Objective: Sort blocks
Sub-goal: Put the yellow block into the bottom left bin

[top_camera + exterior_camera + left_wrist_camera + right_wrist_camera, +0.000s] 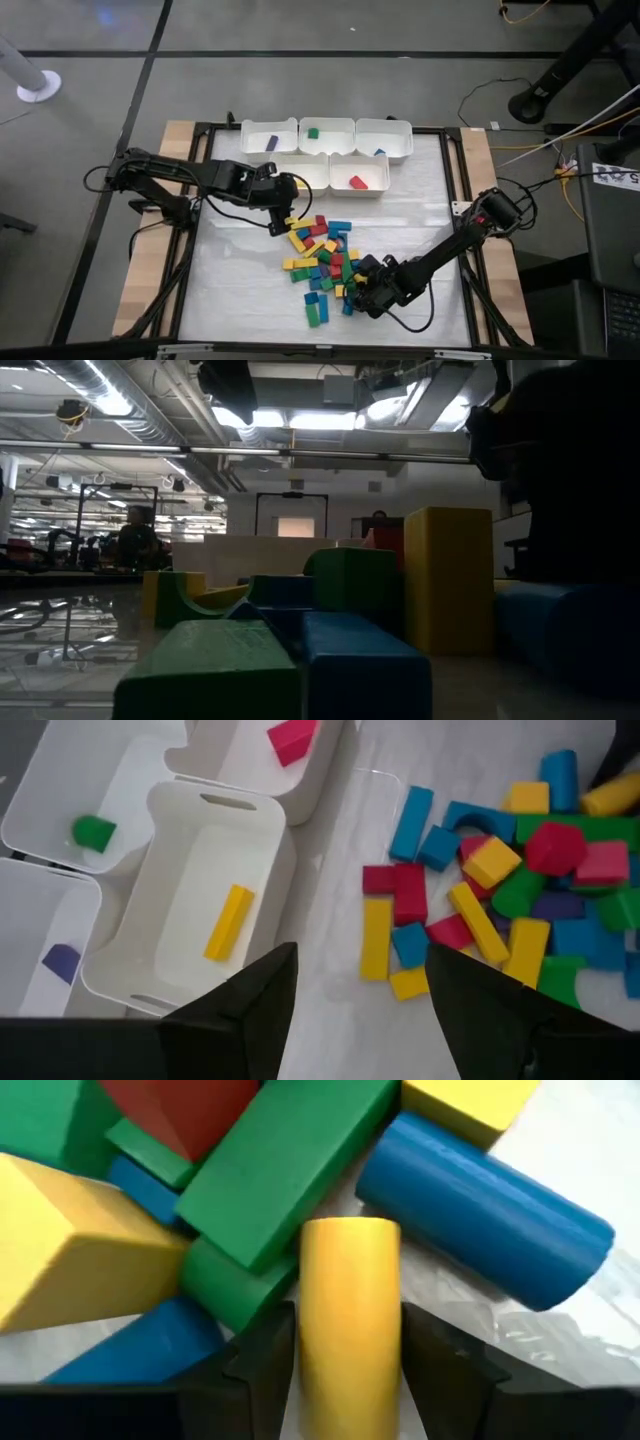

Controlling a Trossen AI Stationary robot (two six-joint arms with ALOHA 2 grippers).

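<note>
step: pick phase of the sort, right arm mid-grasp at the near-right edge of the pile; left arm looks done with a drop at the bins
right hand (348, 1342): low on the bench, fingers pinching a yellow cylinder (348, 1320) on both sides; cylinder lies flat, not lifted as far as I can tell
neighbours: green bar (290, 1165) butts the far end of the cylinder, blue cylinder (485, 1210) just beside it, a short green piece (232, 1288) touches it on the other side
left hand (360, 1010): fingers spread, nothing between them; hovers over the bench between the bins and the pile
blocks (322, 262): most are in a loose heap mid-bench, toward the right arm; a few already sorted
bins (328, 152): five white ones along the far side of the bench (240, 280); one block each visible: yellow bar (229, 921), red block (290, 740), green block (94, 831), purple block (61, 961), plus a blue one in the far-right bin
progress: early, judging by heap size versus bin contents
next move, right: lift straight up to clear the green bar and blue cylinder, then carry to the bin with the yellow bar
risk: round stock may roll or twist in the grip; the touching green piece could drag along
next move, left: reach back to the pile's near edge; a yellow upright bar (376, 938) looks free to take
</note>
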